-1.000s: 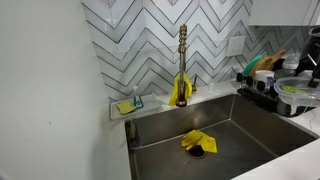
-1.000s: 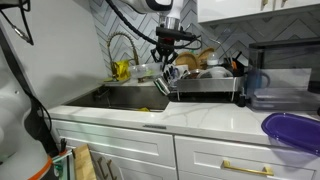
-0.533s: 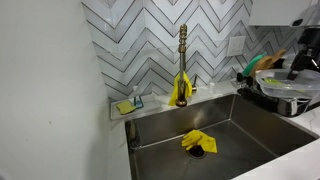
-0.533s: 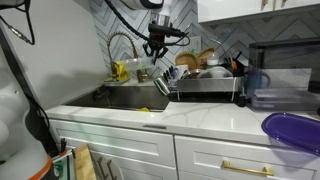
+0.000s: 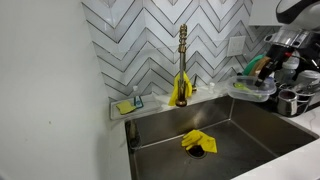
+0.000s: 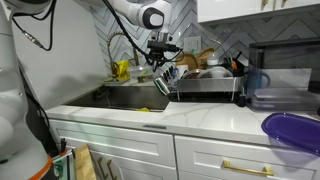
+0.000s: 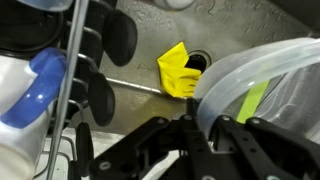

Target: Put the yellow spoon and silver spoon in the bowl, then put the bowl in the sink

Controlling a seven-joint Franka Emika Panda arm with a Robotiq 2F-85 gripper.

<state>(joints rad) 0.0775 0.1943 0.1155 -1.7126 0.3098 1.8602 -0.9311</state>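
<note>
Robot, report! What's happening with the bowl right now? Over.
Tool shut on bowl. Bowl up above sink, yellow spoon inside. Yellow glove lies by drain.

clear bowl point(image 5: 252, 89), steel sink point(image 5: 236, 124), yellow glove point(image 5: 196, 142)

White countertop point(image 6: 200, 118) wraps steel sink point(image 5: 245, 128). On sink floor: 1 yellow glove point(image 5: 194, 141), crumpled, touching dark drain point(image 7: 197, 62); in wrist view glove at 8 o'clock of drain. On ledge behind sink: gold faucet point(image 5: 182, 50) at 12 o'clock of glove, sponge holder point(image 5: 128, 111) at 10 o'clock. In exterior view, on counter at 3 o'clock of sink: steel dish rack point(image 6: 205, 90) just beside basin, clear tub point(image 6: 272, 101) next, purple dish point(image 6: 295, 130) near front edge.
</note>
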